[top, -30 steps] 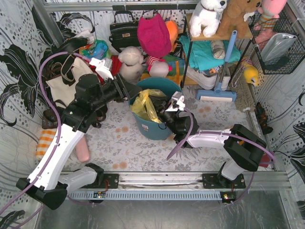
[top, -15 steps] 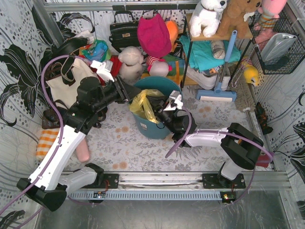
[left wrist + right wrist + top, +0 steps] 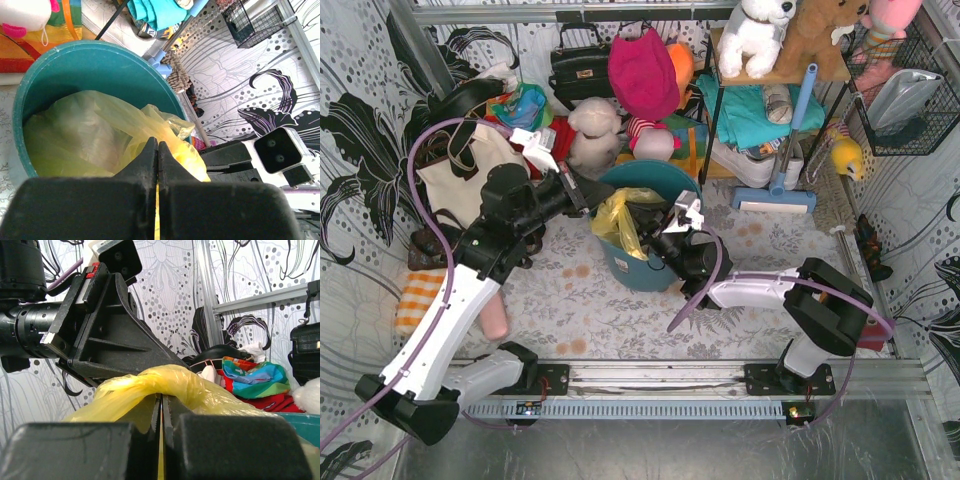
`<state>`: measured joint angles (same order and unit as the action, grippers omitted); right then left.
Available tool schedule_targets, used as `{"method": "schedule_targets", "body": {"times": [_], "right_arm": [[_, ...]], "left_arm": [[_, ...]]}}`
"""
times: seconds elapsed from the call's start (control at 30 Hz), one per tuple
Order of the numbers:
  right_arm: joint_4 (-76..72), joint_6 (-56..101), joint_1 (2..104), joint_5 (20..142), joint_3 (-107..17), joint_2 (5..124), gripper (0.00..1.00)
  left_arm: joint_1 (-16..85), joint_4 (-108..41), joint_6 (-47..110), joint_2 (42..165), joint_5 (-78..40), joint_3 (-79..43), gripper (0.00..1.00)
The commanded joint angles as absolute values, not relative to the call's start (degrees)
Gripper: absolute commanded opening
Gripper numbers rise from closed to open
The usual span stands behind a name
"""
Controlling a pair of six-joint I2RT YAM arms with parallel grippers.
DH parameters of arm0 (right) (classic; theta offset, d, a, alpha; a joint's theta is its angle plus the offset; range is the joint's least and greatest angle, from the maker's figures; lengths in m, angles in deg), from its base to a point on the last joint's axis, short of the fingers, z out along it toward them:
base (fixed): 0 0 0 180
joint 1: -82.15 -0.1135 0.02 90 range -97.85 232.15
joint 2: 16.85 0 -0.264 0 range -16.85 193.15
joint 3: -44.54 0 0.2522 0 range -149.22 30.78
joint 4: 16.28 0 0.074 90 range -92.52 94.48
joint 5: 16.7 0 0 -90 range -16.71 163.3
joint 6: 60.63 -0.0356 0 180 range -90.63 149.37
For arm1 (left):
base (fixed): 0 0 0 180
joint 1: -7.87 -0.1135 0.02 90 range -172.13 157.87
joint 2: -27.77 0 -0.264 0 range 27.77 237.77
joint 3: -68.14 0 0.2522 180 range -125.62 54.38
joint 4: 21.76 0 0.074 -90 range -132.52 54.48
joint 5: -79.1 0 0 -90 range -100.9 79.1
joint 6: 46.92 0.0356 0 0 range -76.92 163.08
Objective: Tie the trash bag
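Observation:
The trash bag (image 3: 620, 222), thin yellow plastic, sits in the teal bin (image 3: 650, 272) at mid-table. Its top is gathered into a twisted band between the two grippers. My left gripper (image 3: 592, 203) reaches in from the left over the bin's rim. In the left wrist view, the left gripper (image 3: 158, 146) is shut with a strip of the trash bag (image 3: 85, 135) pinched between the fingers. My right gripper (image 3: 658, 243) comes from the right. In the right wrist view, the right gripper (image 3: 161, 400) is shut on yellow film, and the trash bag (image 3: 170, 382) drapes over its tips.
A cream tote bag (image 3: 460, 178) and a black handbag (image 3: 580, 66) lie behind the left arm. Plush toys (image 3: 595, 135) crowd the bin's far side. A blue broom (image 3: 790, 130) leans on the shelf at right. An orange striped cloth (image 3: 417, 300) lies at left.
My left gripper has closed on the bag's top. The bag's neck has bunched up and drawn tighter between the two grippers. The right arm has shifted slightly left.

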<state>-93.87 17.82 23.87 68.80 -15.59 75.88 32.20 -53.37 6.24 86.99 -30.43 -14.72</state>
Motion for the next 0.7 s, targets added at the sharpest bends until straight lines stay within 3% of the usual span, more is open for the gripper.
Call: {"method": "schedule_targets", "body": {"times": [0.0,0.13,0.27,0.5,0.67], "right_arm": [[-99.5,15.0,23.3,68.8,-14.0,72.9,0.03],[-94.3,12.1,23.3,67.6,-11.1,67.5,0.25],[-84.3,8.8,22.9,65.6,-8.5,59.9,0.34],[-54.7,1.3,22.5,62.4,-9.6,45.5,0.40],[-24.8,-13.4,22.5,59.3,-20.0,41.9,0.62]], "left_arm": [[32.4,-50.1,6.4,85.3,-29.3,-14.7,0.00],[32.5,-49.7,6.6,85.0,-28.0,-15.2,0.00],[32.4,-49.1,6.6,85.2,-28.0,-15.8,0.00],[32.5,-48.3,6.6,85.3,-28.4,-16.0,0.00],[32.4,-46.7,6.6,85.0,-29.1,-15.7,0.00]]}}
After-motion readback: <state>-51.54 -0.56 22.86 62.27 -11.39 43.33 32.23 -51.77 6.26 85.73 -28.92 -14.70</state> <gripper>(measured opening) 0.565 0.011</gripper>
